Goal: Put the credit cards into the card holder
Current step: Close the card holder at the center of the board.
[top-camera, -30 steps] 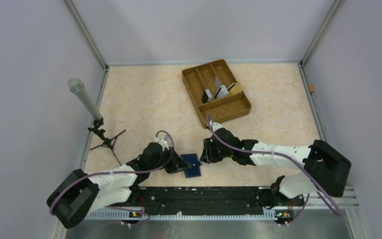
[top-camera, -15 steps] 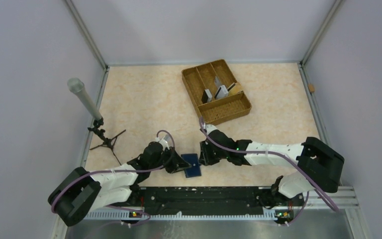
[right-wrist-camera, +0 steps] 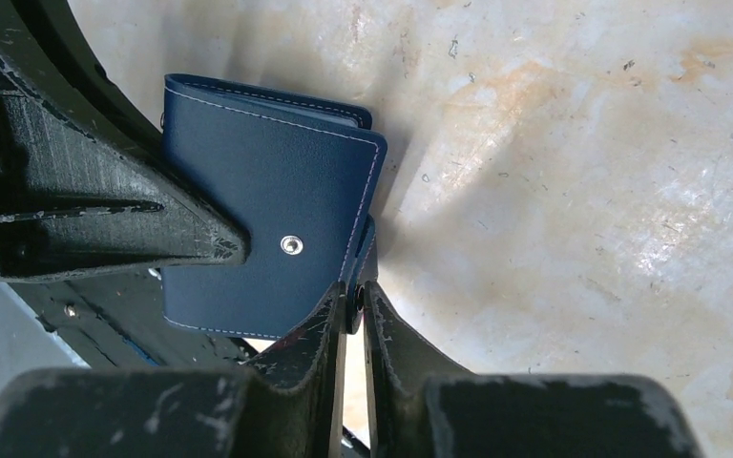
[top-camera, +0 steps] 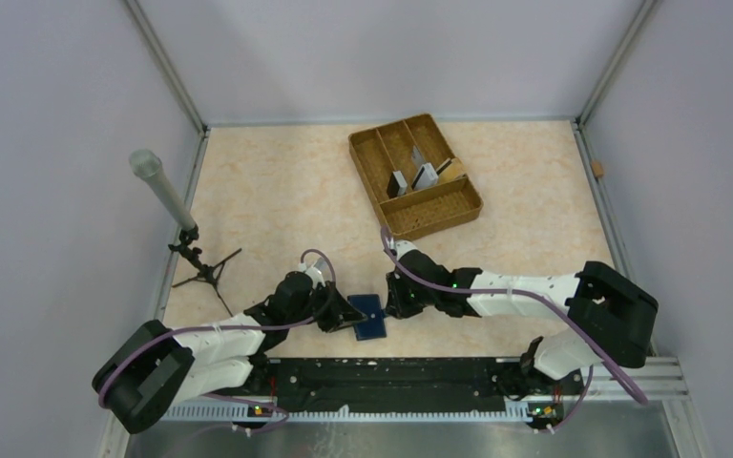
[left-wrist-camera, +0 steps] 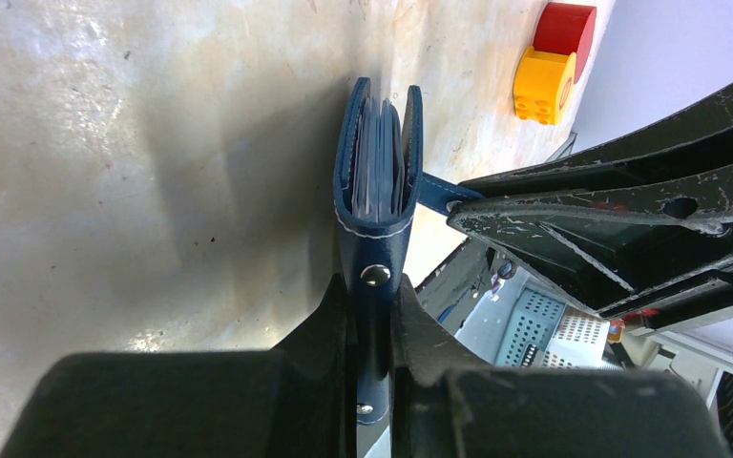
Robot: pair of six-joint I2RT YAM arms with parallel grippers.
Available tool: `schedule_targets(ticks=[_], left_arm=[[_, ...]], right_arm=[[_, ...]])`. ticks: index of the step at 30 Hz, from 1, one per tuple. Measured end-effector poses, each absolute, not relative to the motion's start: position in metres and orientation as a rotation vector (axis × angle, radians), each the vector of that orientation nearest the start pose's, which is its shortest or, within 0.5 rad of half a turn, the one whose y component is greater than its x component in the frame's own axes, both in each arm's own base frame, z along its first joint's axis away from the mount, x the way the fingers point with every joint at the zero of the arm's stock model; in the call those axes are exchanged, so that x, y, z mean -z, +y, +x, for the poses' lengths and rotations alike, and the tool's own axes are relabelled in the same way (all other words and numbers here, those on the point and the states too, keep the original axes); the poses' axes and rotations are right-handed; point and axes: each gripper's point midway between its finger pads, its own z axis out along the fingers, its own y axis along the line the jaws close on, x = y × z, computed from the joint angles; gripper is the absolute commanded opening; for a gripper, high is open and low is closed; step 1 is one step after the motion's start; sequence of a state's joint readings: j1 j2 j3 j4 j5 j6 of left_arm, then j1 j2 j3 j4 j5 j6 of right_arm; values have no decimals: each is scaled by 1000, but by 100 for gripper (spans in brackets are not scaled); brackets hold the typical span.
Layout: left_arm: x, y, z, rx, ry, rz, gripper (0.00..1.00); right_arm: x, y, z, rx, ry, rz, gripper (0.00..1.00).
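Right claw (right-wrist-camera: 353, 298) just nipped shut on the snap tab (right-wrist-camera: 366, 248) (left claw (left-wrist-camera: 374, 320) clamps the card holder (right-wrist-camera: 267, 210)); the flap can probably be worked now.

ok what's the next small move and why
Probably the right gripper pulls the snap tab away to swing the card holder open. It pinches the tab, the left gripper clamps the holder's opposite side, the holder is folded, and the credit cards sit in the tray.

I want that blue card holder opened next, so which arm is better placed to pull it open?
Probably the right. Its fingers already pinch the snap tab and could pull it away, while the left fingers clamp the card holder by its cover, which suits steadying it.
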State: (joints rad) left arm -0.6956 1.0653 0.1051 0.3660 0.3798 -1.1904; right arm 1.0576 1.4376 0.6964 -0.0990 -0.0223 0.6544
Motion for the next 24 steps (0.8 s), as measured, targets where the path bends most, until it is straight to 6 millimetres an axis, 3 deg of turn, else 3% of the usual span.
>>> schedule_targets(ticks=[10, 24], left_arm=[[-41, -243, 133, 1363, 2498, -362, 0], [-40, -243, 133, 1360, 2503, -358, 0]], right_arm=[[-45, 314, 143, -749, 2535, -529, 17], [-55, 317, 145, -772, 2508, -523, 13]])
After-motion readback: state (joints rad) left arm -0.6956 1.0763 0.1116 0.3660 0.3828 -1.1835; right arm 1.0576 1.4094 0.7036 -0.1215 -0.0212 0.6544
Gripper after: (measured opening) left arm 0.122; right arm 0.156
